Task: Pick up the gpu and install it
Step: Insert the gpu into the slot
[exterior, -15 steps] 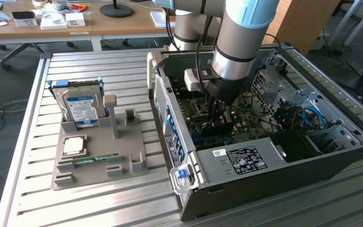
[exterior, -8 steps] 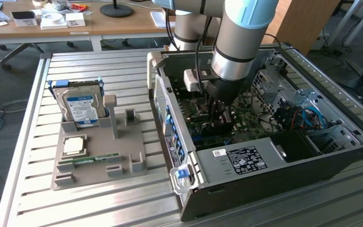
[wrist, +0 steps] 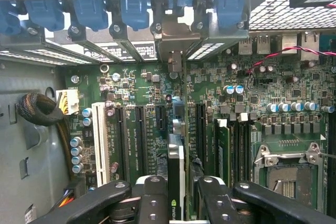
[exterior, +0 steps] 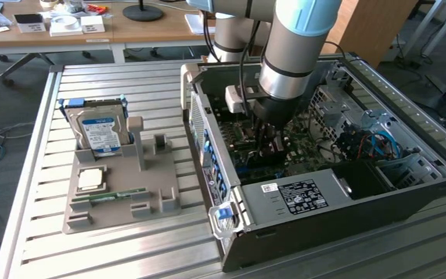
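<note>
The thin dark green-black gpu card (wrist: 176,179) stands on edge between the black jaws of the gripper (wrist: 178,200), which are closed narrowly on its upper edge; a small pale green logo shows on the card near the grip, too small to read. In the wrist view the card hangs over the green motherboard (wrist: 157,114) among its long black expansion slots, beside a white slot (wrist: 100,137); the tiny white lettering printed along the slots cannot be made out. That view also brings out the row of blue plastic retention clips (wrist: 92,11) above the silvery slot brackets, a silver processor socket frame (wrist: 286,158) and a bundle of black sleeved cable (wrist: 39,111). The exterior view gives the setting instead: the grey and light blue robot arm (exterior: 297,40) reaches down into the open black computer case (exterior: 409,197), which lies on its side on a ribbed aluminium desk (exterior: 107,256), and the gripper (exterior: 268,142) is low inside it. In the case a silvery power supply box carries a black label with white print (exterior: 301,196) and a small white sticker, unreadable. Towards the exterior view's left, a grey plastic holder tray (exterior: 114,209) contains a boxy hard drive with a blue-white label (exterior: 100,135) standing upright, a narrow green RAM stick (exterior: 111,196) lying flat and a square silvery processor chip (exterior: 91,179).
</note>
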`<action>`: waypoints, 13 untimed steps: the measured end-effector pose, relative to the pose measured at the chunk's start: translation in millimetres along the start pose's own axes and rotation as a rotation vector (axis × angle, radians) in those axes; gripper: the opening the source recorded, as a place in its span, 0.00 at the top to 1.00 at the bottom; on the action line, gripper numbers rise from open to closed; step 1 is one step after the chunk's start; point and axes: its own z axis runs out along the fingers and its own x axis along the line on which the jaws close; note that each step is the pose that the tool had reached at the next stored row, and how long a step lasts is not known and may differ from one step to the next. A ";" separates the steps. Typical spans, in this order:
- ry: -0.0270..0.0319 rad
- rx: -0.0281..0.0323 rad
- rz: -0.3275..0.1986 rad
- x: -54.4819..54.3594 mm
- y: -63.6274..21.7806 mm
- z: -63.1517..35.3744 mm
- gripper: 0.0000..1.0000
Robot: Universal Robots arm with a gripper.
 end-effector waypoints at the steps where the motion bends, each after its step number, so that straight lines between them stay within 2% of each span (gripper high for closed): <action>1: 0.0000 0.0000 0.000 0.0 0.0 0.0 0.73; 7: -0.0005 -0.0002 0.000 0.0 0.2 0.2 0.73; 8: -0.0004 0.0002 0.000 0.0 0.1 0.2 0.67; 9: -0.0001 0.0001 0.000 0.0 0.1 0.1 0.67; 10: -0.0001 0.0000 0.000 0.0 0.0 0.0 0.61; 11: 0.0000 0.0000 0.000 0.0 0.0 0.0 0.43; 13: 0.0000 0.0000 0.000 0.0 0.0 0.0 0.31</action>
